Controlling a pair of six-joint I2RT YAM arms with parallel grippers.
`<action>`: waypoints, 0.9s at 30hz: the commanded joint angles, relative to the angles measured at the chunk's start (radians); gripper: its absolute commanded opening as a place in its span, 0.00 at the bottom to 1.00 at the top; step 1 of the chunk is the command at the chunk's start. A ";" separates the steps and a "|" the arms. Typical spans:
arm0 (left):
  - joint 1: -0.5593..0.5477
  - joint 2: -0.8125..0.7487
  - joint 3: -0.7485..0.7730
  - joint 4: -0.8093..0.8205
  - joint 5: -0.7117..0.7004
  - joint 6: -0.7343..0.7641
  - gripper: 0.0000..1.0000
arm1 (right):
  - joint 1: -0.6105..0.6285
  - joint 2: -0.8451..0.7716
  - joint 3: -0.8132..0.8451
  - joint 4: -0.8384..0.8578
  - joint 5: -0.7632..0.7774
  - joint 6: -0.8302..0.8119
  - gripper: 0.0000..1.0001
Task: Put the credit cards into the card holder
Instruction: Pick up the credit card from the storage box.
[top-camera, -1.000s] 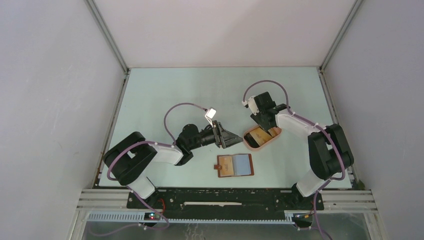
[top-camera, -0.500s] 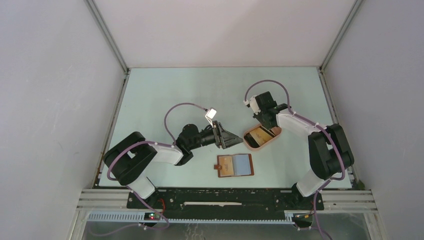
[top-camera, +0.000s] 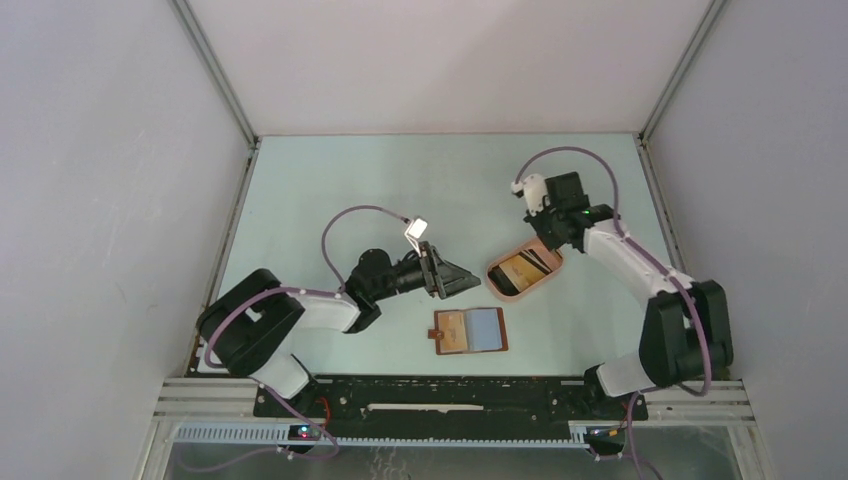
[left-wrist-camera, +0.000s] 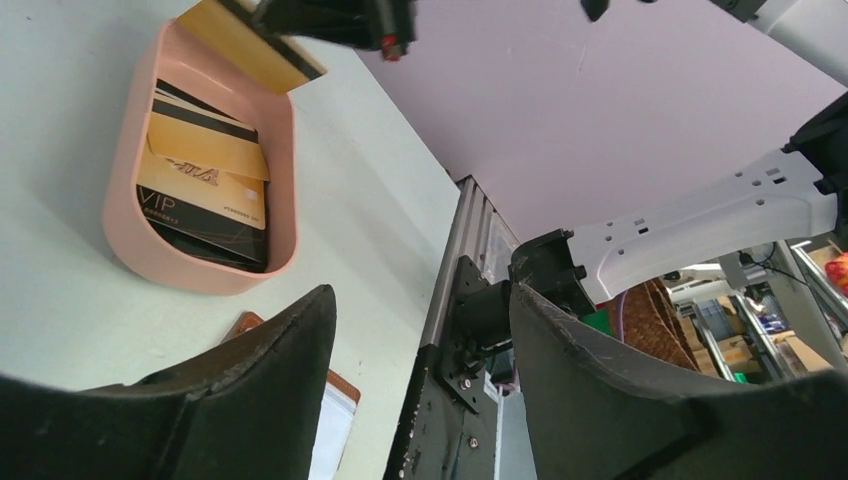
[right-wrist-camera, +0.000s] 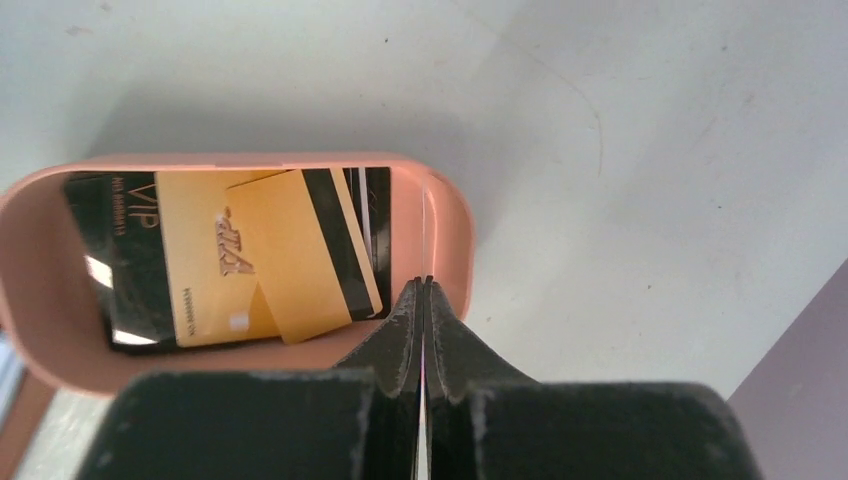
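The card holder (top-camera: 470, 330) lies open on the table in front of the arms, orange showing in its left half and light blue in its right. Several credit cards lie in a pink oval tray (top-camera: 497, 285): yellow-orange ones (right-wrist-camera: 210, 270) over black ones (right-wrist-camera: 110, 250). My right gripper (right-wrist-camera: 424, 282) is over the tray's far end, shut on a thin card seen edge-on. In the left wrist view that card (left-wrist-camera: 245, 45) looks yellow-orange under the right gripper (left-wrist-camera: 330, 18). My left gripper (left-wrist-camera: 420, 300) hangs open and empty, left of the tray and above the card holder (left-wrist-camera: 345, 388).
The pink tray (left-wrist-camera: 285, 170) stands just behind and to the right of the card holder. Grey walls close the table on three sides. A black rail with the arm bases (top-camera: 450, 395) runs along the near edge.
My right gripper has shut on a card in the tray, and its wrist has swung right and back. The left arm has barely moved and stays open.
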 joint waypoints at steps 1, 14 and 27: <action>0.008 -0.134 -0.037 -0.075 -0.009 0.125 0.70 | -0.065 -0.133 0.008 -0.022 -0.249 0.008 0.00; -0.007 -0.428 -0.230 -0.034 -0.083 0.188 0.84 | -0.181 -0.299 -0.039 -0.032 -1.173 0.255 0.00; -0.168 -0.331 -0.399 0.275 -0.324 0.044 0.76 | -0.065 -0.169 -0.170 0.238 -1.463 0.543 0.00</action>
